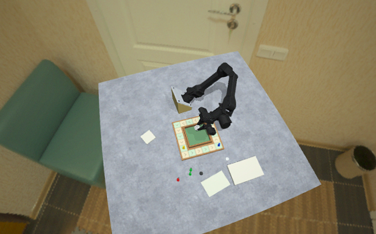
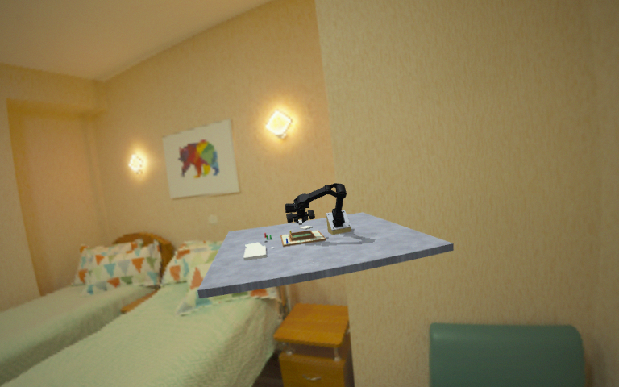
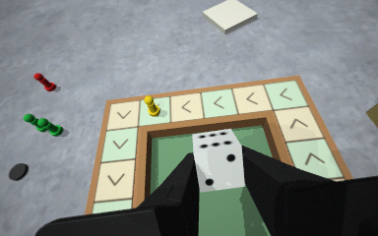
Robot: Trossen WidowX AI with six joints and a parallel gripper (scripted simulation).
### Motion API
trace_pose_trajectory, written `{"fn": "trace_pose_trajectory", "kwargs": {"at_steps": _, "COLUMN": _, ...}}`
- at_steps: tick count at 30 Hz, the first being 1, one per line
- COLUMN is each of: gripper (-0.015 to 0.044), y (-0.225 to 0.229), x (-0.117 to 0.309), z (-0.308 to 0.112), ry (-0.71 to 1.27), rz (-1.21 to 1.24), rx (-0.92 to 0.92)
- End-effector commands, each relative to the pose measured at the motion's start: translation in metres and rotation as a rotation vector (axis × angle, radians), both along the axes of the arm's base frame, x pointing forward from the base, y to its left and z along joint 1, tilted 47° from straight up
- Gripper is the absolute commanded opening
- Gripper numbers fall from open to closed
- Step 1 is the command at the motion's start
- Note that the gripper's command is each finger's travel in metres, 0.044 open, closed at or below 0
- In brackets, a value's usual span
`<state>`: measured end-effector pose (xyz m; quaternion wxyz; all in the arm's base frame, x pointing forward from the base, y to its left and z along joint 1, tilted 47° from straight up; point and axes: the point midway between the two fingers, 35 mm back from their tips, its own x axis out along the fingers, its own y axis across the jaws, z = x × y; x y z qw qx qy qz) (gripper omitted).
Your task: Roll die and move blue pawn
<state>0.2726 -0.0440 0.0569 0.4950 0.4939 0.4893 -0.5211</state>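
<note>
The white die [image 1: 197, 127] [image 2: 300, 222] [image 3: 219, 162] is grasped between the fingers of the gripper [image 1: 198, 127] [image 2: 300, 222] [image 3: 216, 155] and is held above the green-floored tray [image 1: 199, 145] [image 2: 302, 235] [image 3: 207, 123]. Six pips are shown on one face and two on another. The tray is enclosed by the track of the arrow-marked board [image 1: 202, 154] [image 2: 305, 243] [image 3: 202, 93], on which the blue pawn [image 1: 218, 144] [image 2: 287, 240] and the yellow pawn [image 1: 183, 147] [image 3: 152, 106] are stood on separate squares. Off the board, a red pawn [image 1: 178, 179] [image 3: 44, 82], green pawns [image 1: 190, 171] [image 3: 43, 125] and a dark disc [image 1: 201, 173] [image 3: 19, 171] are placed on the grey-blue table [image 1: 145, 201] [image 2: 365, 251] [image 3: 98, 39]. Pale slabs are also laid there. Beside the table, a green chair [image 1: 49, 121] [image 2: 506, 353] is seen, and the room is furnished with beds and a wooden nightstand [image 2: 314, 326]. A bear picture [image 2: 201, 158] is hung between two lit wall lamps.
</note>
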Motion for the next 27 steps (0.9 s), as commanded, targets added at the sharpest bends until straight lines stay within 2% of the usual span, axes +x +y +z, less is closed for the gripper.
{"fn": "trace_pose_trajectory", "kwargs": {"at_steps": 1, "gripper": 0.0000, "y": -0.001, "x": 0.000, "z": 0.002, "ry": 0.000, "rz": -0.003, "rx": -0.006}}
{"fn": "trace_pose_trajectory", "kwargs": {"at_steps": 14, "gripper": 0.0000, "y": 0.000, "x": 0.000, "z": 0.001, "ry": 0.001, "rz": 0.000, "rx": 0.000}}
{"fn": "trace_pose_trajectory", "kwargs": {"at_steps": 22, "gripper": 0.0210, "y": 0.000, "x": 0.000, "z": 0.001, "ry": 0.001, "rz": 0.000, "rx": 0.000}}
{"fn": "trace_pose_trajectory", "kwargs": {"at_steps": 27, "gripper": 0.0341, "y": -0.029, "x": 0.000, "z": 0.029, "ry": 0.000, "rz": -0.003, "rx": -0.008}}
